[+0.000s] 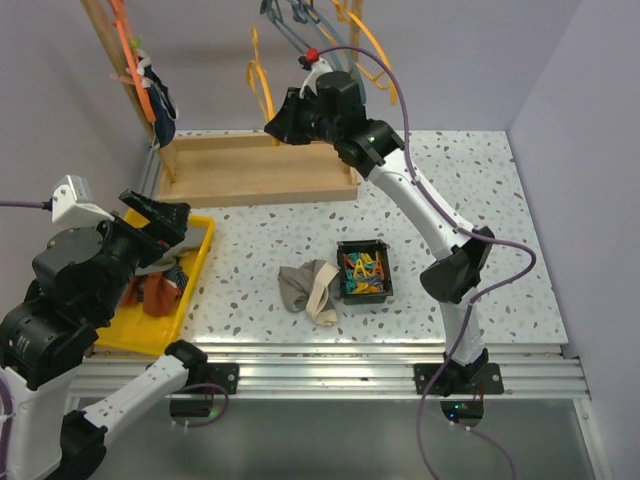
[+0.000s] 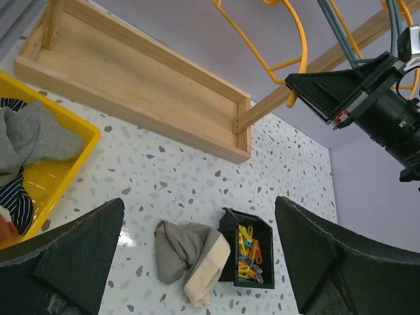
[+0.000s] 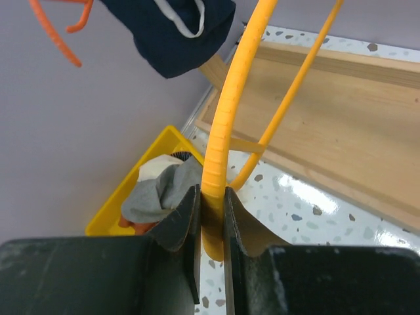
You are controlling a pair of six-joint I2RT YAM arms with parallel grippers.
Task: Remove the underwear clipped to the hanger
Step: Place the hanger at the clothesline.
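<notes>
The right claw is squeezed shut on a thin, round, smooth yellow plastic hanger. Its two flat black fingers pinch the curved bar from both sides. It is high up at the back of the table, over a long, shallow wooden tray with plain pale boards.

One piece of dark navy cloth underwear with white trim hangs up at the back left corner. It is soft and droopy. It hangs by a thin orange plastic hanger, but the clip that holds it cannot be seen.

A soft grey-brown and cream underwear lies in a crumpled lump on the white speckled table. It sits just beside a small square black plastic box. The box is full of little bright plastic clips in yellow, orange and blue.

The left claw is wide open and holds nothing. Its two big dark fingers look rough and are far apart. It hangs above a shiny yellow plastic bin at the left side. In the bin lies a floppy pile: a grey cloth piece, a navy piece with thin white stripes and a rust-brown piece.
</notes>
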